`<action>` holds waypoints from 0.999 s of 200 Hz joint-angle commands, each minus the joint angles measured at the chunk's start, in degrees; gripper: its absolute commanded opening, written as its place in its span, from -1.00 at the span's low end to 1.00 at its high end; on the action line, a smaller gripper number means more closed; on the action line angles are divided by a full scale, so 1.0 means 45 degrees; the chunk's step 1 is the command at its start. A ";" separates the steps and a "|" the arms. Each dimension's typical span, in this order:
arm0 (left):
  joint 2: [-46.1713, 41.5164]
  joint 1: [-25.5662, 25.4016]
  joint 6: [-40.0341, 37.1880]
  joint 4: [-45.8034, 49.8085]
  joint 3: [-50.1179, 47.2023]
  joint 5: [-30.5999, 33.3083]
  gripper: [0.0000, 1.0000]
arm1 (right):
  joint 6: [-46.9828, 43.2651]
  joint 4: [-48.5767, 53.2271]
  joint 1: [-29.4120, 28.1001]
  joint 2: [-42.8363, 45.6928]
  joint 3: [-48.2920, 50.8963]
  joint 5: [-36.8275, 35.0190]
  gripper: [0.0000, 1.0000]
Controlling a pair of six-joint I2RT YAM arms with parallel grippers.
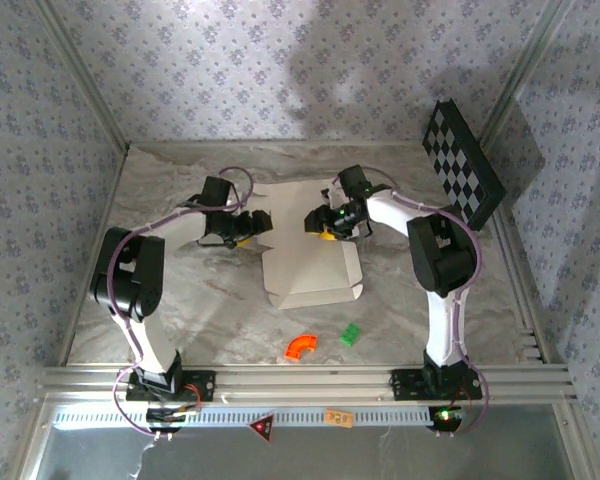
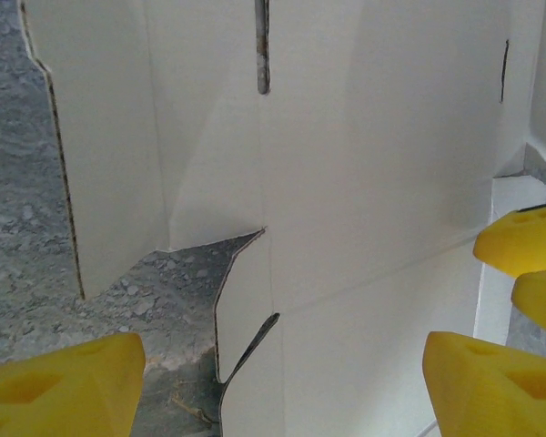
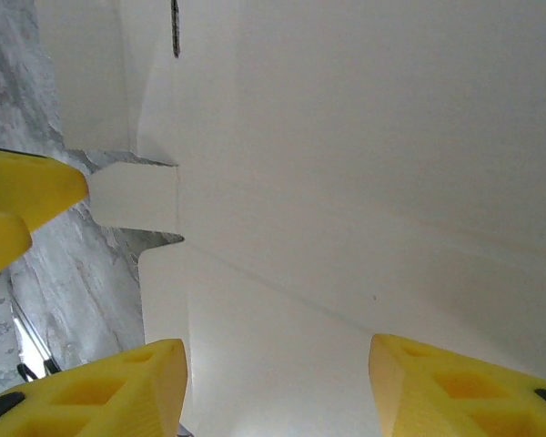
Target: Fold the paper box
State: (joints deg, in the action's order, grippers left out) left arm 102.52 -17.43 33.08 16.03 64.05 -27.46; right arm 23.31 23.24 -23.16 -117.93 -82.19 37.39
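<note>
L gripper (image 1: 252,226): jaws apart, nothing clamped, at far-left edge of the paper box (image 1: 310,268). Its yellow fingers (image 2: 55,387) sit either side of a flap notch. R gripper (image 1: 320,222): jaws apart too, over box's middle, facing L. Box lies on table (image 1: 180,300). Orange piece (image 1: 301,346) & green block (image 1: 351,335) on box's near side, apart from it.

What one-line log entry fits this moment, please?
paper box: on table, unfinished | left pincer: open over it | right pincer: open over it
</note>
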 commanded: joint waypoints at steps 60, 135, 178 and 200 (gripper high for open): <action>0.0942 -0.0537 0.0466 -0.0270 0.0273 -0.0848 0.57 | 0.0054 -0.0099 -0.0005 -0.1264 0.0301 0.0090 0.12; 0.0938 -0.0736 0.0970 -0.0926 0.0727 -0.0771 0.46 | 0.0152 -0.0241 -0.0039 -0.1040 0.0482 -0.0044 0.12; 0.1173 -0.0810 0.0988 -0.0803 0.1464 -0.1003 0.43 | 0.0171 -0.0245 -0.0049 -0.1040 0.0545 -0.0047 0.12; 0.1350 -0.0955 0.0988 -0.0866 0.1605 -0.1066 0.43 | 0.0211 -0.0284 -0.0028 -0.1076 0.0576 -0.0089 0.12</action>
State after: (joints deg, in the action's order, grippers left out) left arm 107.07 -20.67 37.01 12.64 69.63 -30.65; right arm 23.70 20.34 -23.00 -121.49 -81.62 38.85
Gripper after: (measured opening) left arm 0.719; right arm 0.559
